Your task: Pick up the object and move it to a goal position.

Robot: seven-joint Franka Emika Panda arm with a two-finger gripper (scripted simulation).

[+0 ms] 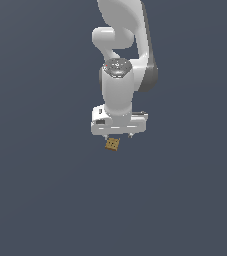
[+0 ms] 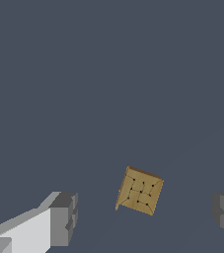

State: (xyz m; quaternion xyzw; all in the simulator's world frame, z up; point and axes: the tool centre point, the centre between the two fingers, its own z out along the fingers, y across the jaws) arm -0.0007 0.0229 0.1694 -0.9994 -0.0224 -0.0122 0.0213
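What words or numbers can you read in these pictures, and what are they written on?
None. The cube only has small dark dots and thin lines on its tan face, not letters. The robot's hand and arm are plain white with no label readable.

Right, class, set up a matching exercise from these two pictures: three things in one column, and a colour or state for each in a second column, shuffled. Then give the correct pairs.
Column one:
1. cube
2. gripper
3. arm

Column two:
A. white, reaching down from the top of the exterior view
B. tan-brown with small dark spots, turned at an angle to the fingers
C. open, fingers spread wide either side of the cube, not touching it

Pairs: 1-B, 2-C, 3-A
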